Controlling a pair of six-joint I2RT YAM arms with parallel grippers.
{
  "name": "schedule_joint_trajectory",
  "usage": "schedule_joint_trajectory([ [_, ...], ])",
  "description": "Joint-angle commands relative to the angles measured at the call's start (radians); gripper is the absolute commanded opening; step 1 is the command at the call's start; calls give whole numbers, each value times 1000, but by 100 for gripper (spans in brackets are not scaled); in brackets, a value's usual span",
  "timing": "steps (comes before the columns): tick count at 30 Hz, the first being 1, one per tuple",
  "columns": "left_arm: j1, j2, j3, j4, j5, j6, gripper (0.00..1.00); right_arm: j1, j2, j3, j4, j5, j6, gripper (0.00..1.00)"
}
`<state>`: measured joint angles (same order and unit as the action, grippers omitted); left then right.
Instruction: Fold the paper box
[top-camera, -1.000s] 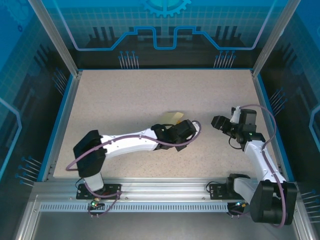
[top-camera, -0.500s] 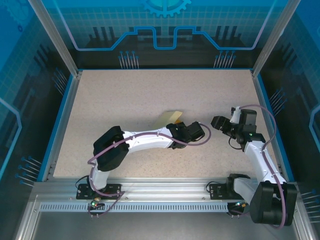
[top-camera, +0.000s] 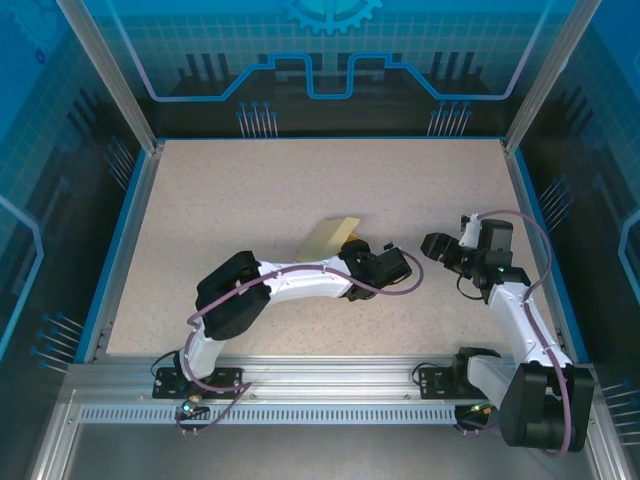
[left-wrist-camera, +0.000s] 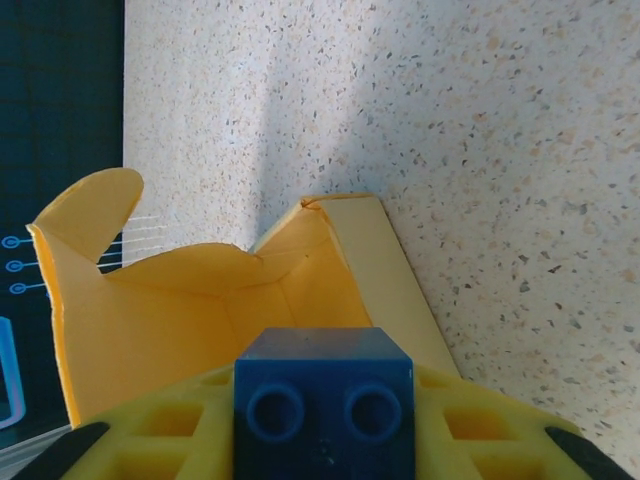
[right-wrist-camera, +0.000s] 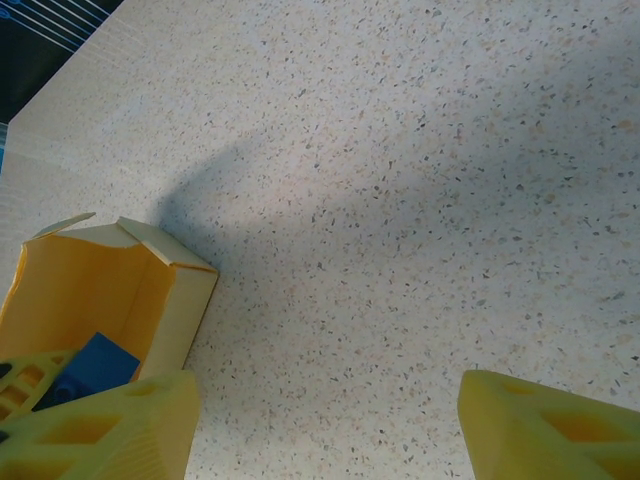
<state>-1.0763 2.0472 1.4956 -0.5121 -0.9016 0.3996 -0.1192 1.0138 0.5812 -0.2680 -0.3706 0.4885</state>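
1. From the top camera you see the paper box (top-camera: 332, 237) lying slantwise near the middle of the desk (top-camera: 300, 180). Your left gripper (top-camera: 355, 252) sits at its near right end, and your right gripper (top-camera: 432, 245) hangs well apart to the right.
2. The left wrist camera shows you the paper box (left-wrist-camera: 200, 300) open towards the lens, with a rounded flap up at its left. The left gripper (left-wrist-camera: 323, 400) is partly closed, gripping a blue block at the box's opening.
3. In the right wrist camera your right gripper (right-wrist-camera: 325, 390) stands wide apart over bare desk (right-wrist-camera: 420, 180) and holds nothing. The paper box (right-wrist-camera: 80, 280) is at the lower left, with the blue block showing at its opening.
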Motion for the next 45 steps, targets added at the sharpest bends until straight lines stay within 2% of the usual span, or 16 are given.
schedule_joint_trajectory([
  [1, -4, 10, -11, 30, -32, 33, 30, -15, -4, -16, 13, -24, -13, 70],
  [6, -47, 5, 3, 54, 11, 66, 30, -16, -9, -10, 5, -9, -13, 70],
  [12, -45, 17, 0, 48, 34, 85, 30, -44, -59, -18, -18, 25, -6, 70],
  [17, -15, 29, -6, 40, 5, 92, 31, -81, -102, -38, -16, 25, 10, 70],
  [31, 32, 74, -9, 41, -96, 81, 33, -88, -111, -53, -6, 20, 14, 70],
  [45, 48, 80, -18, 28, -118, 63, 43, -89, -96, -61, 11, -4, 14, 70],
])
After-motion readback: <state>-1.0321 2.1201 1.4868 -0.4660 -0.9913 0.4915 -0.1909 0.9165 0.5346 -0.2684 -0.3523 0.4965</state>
